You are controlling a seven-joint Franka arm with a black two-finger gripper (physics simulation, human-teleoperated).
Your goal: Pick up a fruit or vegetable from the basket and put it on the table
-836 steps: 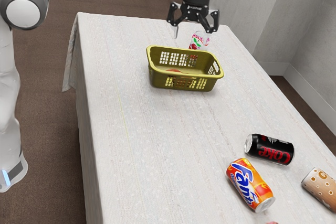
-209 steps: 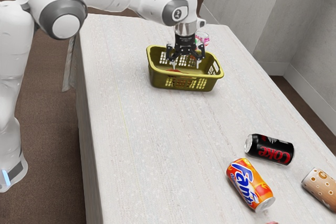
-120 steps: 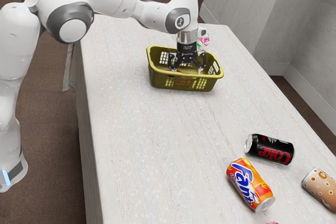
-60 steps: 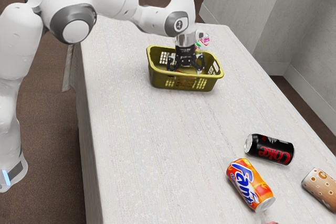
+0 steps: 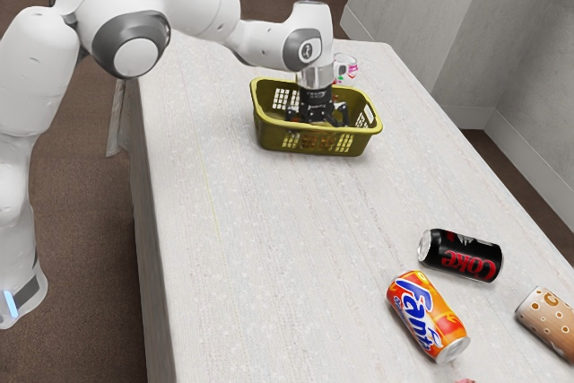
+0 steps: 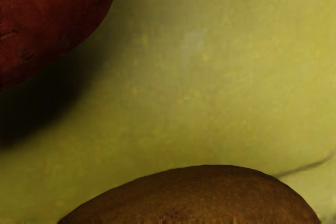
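Grasping looks to be the step in hand: in the exterior view the hand [image 5: 319, 119] is down inside the basket [image 5: 270, 137], at one o'clock. Whether it is spread or pinching, I can't tell. The brown produce [image 6: 199, 198], likely the target, lies in the basket at the hand, apart from the red-skinned one [image 6: 47, 19]. Next: secure grip, straight lift past the rim, then worktop [image 5: 269, 239] at seven o'clock of the basket

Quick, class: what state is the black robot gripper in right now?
Gripper: inside the olive-green plastic basket; whether open, closed or holding the brown, rounded item, cannot be told.
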